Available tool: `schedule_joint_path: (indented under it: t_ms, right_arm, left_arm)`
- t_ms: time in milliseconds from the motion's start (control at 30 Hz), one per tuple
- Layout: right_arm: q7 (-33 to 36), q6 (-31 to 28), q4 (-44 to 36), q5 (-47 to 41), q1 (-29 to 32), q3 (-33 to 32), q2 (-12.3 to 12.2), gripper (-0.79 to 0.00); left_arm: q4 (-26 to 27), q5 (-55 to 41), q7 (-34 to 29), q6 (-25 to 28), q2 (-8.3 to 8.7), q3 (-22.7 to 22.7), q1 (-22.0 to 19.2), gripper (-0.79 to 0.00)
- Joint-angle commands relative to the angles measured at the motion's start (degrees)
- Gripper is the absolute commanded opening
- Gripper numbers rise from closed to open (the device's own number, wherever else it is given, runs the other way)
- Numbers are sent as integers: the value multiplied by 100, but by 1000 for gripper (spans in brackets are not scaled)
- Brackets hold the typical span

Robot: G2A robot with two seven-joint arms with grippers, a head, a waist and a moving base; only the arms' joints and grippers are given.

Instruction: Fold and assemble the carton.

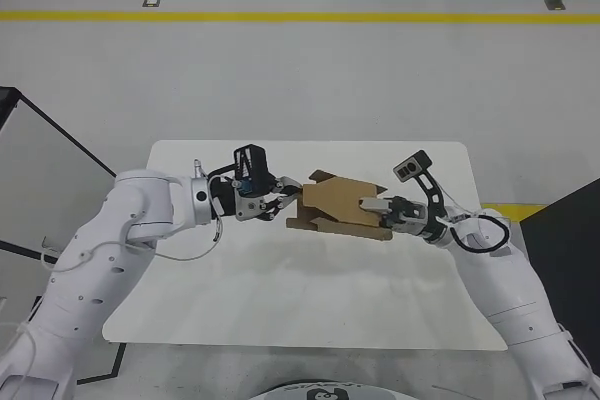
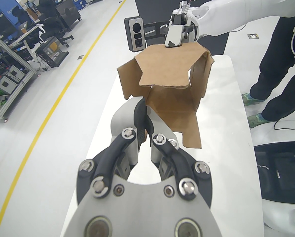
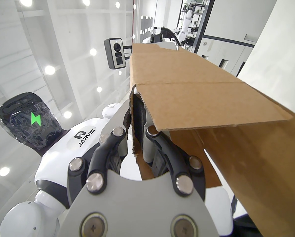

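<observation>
The left arm [image 1: 140,215] is stretching in from its side, nearly level and well above the table [image 1: 310,300]. The left fingers [image 2: 140,117] are pinching shut on a cardboard edge at one end of the carton [image 1: 335,200]. The right arm [image 1: 500,270] is bending in from the opposite side with its wrist pointing back toward the other arm. The right fingers [image 3: 139,117] are clamping a flap edge at the carton's other end. Between them the brown carton is being held half-opened into a tube, with flaps sticking out at both ends and one flap drooping toward the tabletop. I cannot tell whether it is touching the surface. It is sitting over the middle of the table, nearer the far edge than the near one. White tabletop is showing on every side, with the widest stretch lying toward the robot.
</observation>
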State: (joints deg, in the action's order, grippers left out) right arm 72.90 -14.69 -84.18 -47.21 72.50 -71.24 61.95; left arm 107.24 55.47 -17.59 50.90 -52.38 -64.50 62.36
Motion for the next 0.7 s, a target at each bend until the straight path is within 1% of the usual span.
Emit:
schedule_joint_path:
  t_ms: [0,267,667]
  right_arm:
    - [-53,-7,9,0,1,-2,5,-785]
    - [-342,28,26,78,-56,45,36,-785]
    - [-724,185,75,199,-82,65,65,-785]
  left_arm:
    - [15,-14,-7,-3,-7,26,-18,-785]
    - [116,-20,-55,32,-28,115,-65,-785]
    - [229,-76,-141,137,-28,153,-9,-785]
